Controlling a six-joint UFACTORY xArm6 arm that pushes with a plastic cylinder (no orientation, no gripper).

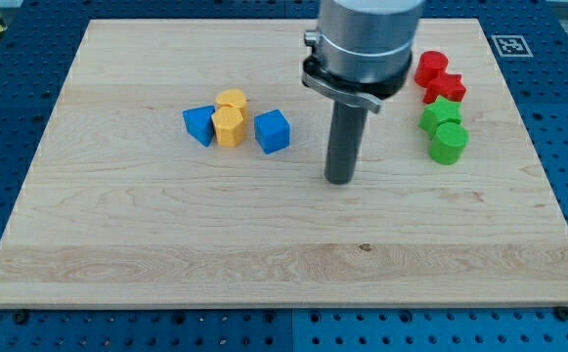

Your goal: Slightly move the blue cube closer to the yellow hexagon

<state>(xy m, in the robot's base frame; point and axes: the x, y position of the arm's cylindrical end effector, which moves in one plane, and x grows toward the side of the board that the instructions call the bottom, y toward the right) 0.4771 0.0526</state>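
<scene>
A blue cube (273, 131) sits on the wooden board (166, 235), just right of a yellow hexagon (229, 126), with a small gap between them. A second yellow block (232, 99) lies right behind the hexagon. Another blue block (199, 124) touches the hexagon's left side. My tip (339, 180) rests on the board to the right of the blue cube and slightly toward the view's bottom, about a block's width away from it.
At the view's upper right stand two red blocks (431, 67) (447, 88) and two green blocks (441, 112) (448, 143) in a tight column. An ArUco marker (507, 44) sits at the board's top right corner.
</scene>
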